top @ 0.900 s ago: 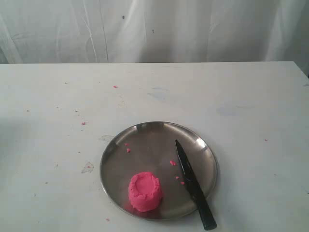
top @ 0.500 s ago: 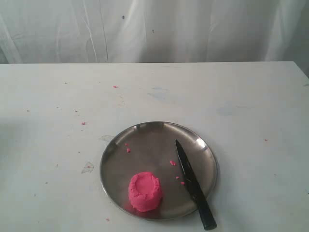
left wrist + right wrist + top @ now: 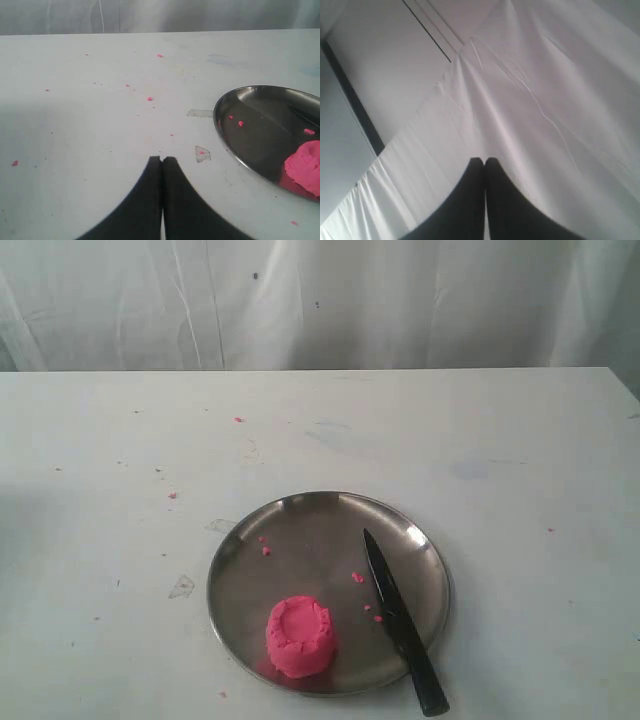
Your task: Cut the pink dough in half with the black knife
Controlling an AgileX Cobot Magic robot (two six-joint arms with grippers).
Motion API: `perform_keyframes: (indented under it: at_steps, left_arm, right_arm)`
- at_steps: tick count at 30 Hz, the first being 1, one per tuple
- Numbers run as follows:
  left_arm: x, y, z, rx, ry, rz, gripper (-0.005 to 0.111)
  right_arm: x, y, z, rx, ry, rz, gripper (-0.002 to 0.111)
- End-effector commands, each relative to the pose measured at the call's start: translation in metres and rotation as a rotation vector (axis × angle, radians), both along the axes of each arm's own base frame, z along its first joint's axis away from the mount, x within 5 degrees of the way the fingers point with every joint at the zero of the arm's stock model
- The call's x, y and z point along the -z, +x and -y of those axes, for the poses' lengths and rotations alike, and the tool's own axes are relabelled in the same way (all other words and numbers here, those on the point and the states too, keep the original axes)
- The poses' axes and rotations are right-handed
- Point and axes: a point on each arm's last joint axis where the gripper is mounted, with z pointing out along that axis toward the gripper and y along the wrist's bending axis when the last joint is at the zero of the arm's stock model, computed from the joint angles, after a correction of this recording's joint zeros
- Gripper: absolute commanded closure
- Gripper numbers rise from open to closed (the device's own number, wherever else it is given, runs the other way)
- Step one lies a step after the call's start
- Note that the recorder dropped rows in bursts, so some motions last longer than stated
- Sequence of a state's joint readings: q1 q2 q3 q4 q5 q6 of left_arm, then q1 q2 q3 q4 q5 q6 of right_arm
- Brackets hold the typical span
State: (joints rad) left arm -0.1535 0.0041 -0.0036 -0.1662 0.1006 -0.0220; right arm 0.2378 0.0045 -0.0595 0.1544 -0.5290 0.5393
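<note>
The pink dough (image 3: 299, 636) is one round lump with a dimpled top, standing near the front of the steel plate (image 3: 300, 525). To its right the black knife (image 3: 402, 623) lies across the plate, its blade tip toward the plate's middle and its handle over the front right rim. In the left wrist view the dough (image 3: 305, 166) shows at the frame's edge on the plate (image 3: 227, 135). My left gripper (image 3: 162, 159) is shut and empty over bare table, apart from the plate. My right gripper (image 3: 484, 160) is shut and empty, facing the white curtain. Neither gripper shows in the exterior view.
Tiny pink crumbs (image 3: 357, 577) lie on the plate and are scattered on the white table (image 3: 120, 500). A small clear scrap (image 3: 182, 587) lies left of the plate. A white curtain (image 3: 320, 300) hangs behind the table's far edge.
</note>
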Motion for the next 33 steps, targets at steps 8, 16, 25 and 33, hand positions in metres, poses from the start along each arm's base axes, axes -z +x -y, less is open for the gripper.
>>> perform_keyframes:
  at_steps: [8, 16, 25, 33]
  left_arm:
    - [0.001, 0.000, 0.000, -0.003, -0.005, 0.002, 0.107]
    - [0.001, 0.000, 0.000, -0.003, -0.005, 0.002, 0.107]
    - [0.001, 0.000, 0.000, -0.003, -0.005, 0.002, 0.107]
    - [0.001, 0.000, 0.000, -0.003, -0.005, 0.002, 0.107]
  right_arm:
    - [-0.091, -0.031, 0.000, 0.138, -0.355, -0.068, 0.108]
    - [-0.120, -0.022, 0.002, 0.316, -0.631, -0.148, 0.108]
    - [-0.136, -0.015, 0.001, 0.488, -0.918, -0.092, 0.108]
    - [-0.144, -0.020, 0.002, 0.535, -0.993, -0.032, 0.108]
